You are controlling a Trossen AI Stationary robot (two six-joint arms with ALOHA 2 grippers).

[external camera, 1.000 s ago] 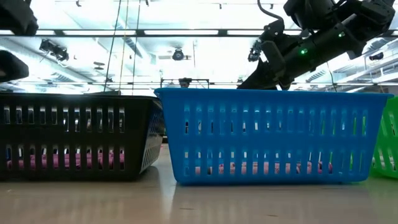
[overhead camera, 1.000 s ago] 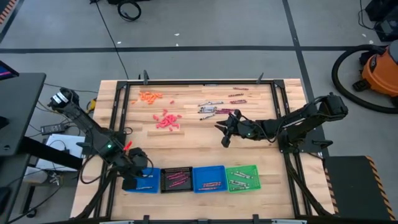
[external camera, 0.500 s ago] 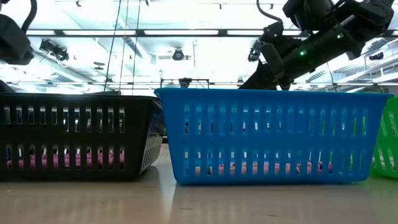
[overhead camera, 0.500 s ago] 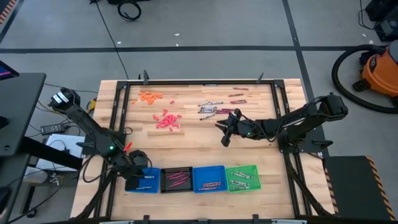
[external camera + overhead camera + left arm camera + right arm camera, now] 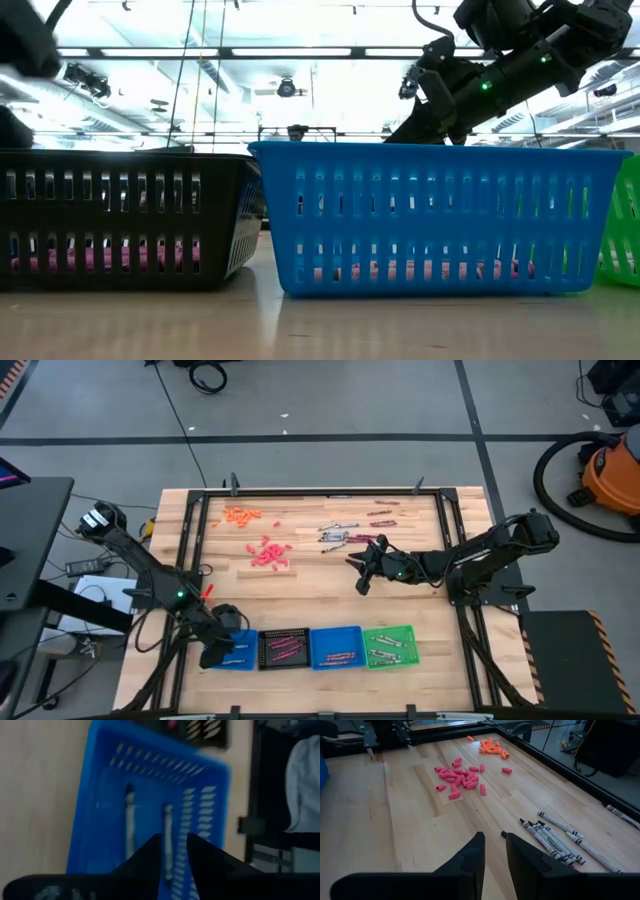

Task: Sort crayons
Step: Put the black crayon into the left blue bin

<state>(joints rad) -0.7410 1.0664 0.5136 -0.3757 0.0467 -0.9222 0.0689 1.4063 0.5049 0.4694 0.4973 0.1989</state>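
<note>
Crayons (image 5: 555, 836): thin paper-wrapped grey sticks, clustered on your pale wood-plank desk (image 5: 310, 585) just ahead of the right gripper (image 5: 362, 572), whose fingers stand slightly parted, holding nothing. Two more lie in the slotted blue plastic tray (image 5: 145, 815); your left gripper (image 5: 174, 845) hovers over it, fingers narrowly apart, empty.

Blue slotted tray (image 5: 150, 810), below the left gripper (image 5: 174, 851)'s black jaws, holding two grey crayons (image 5: 130, 815). Black tray (image 5: 283, 648): magenta sticks. Second blue tray (image 5: 335, 647); green tray (image 5: 388, 645). Ahead of the right gripper (image 5: 493, 851)'s dark jaws: grey crayons (image 5: 550, 840), pink pieces (image 5: 457, 777), orange pieces (image 5: 492, 746) on pale wood table (image 5: 410, 830).
</note>
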